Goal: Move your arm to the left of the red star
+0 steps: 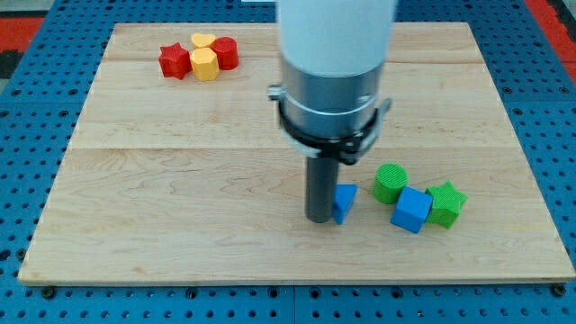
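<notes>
Camera view: no jaws here, just my tip (320,219) touching the small blue block (345,202) at its 9 o'clock; red star (174,61) sits way off at 10 o'clock, so long trip ahead.

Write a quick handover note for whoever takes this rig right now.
My tip sits low at board centre, touching the small blue block on its left side.
Red star is at the view's top left, clustered with the yellow heart, yellow block and red block.
Done: nothing visible.
Left: travel to the star's left, probably skirting the cluster.
</notes>
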{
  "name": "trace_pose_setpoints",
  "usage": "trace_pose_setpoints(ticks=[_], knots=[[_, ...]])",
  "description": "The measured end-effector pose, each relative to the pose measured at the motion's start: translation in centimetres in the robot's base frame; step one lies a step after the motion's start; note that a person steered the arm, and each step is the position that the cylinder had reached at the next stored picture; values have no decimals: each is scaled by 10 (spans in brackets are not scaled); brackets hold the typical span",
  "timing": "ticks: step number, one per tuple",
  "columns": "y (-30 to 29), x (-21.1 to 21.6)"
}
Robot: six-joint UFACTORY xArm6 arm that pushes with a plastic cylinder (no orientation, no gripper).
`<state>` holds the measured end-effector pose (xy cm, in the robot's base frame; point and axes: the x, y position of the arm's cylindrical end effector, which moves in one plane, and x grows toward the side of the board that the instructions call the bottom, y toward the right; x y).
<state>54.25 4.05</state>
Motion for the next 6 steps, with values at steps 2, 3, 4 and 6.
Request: trace_pose_setpoints(ticks=[2, 3, 4, 6], knots=[[20, 3], [-27, -1], [-129, -41], [-266, -147]])
